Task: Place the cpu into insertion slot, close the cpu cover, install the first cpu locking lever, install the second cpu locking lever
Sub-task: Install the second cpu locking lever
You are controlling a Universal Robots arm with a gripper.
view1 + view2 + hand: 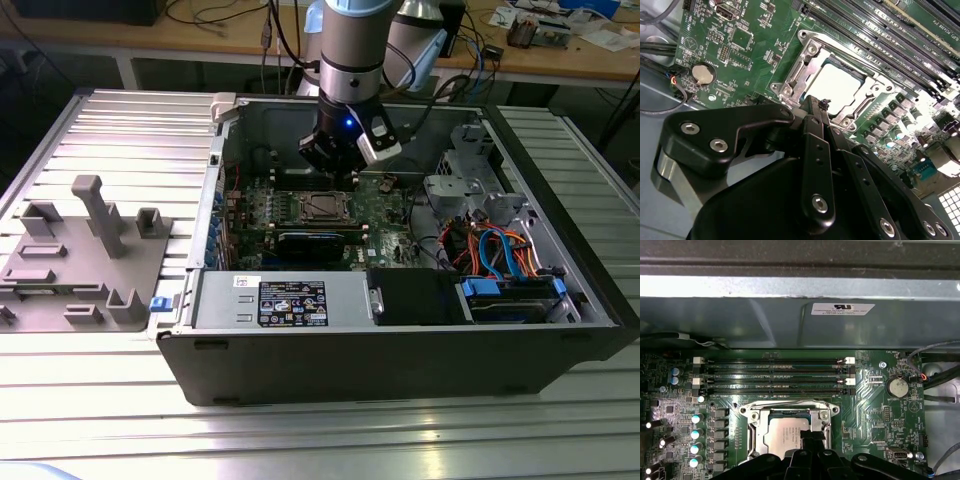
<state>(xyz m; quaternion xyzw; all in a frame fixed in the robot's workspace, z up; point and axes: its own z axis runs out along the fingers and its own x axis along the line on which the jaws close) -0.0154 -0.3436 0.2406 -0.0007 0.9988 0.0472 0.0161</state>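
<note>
Inside insertion slot (805,75): cpu (837,82) flat, silvery-grey, framed by cpu cover (867,102).

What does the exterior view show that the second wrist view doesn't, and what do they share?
Exterior view: the whole open computer case, the grey fixture tray beside it toward that view's left, the ribbed metal table, and orange and blue cables. Second wrist view: a coin battery on the board and the fingers closed together just above the socket's edge. Both: the gripper, green motherboard, and the cpu seated under the cpu cover.
</note>
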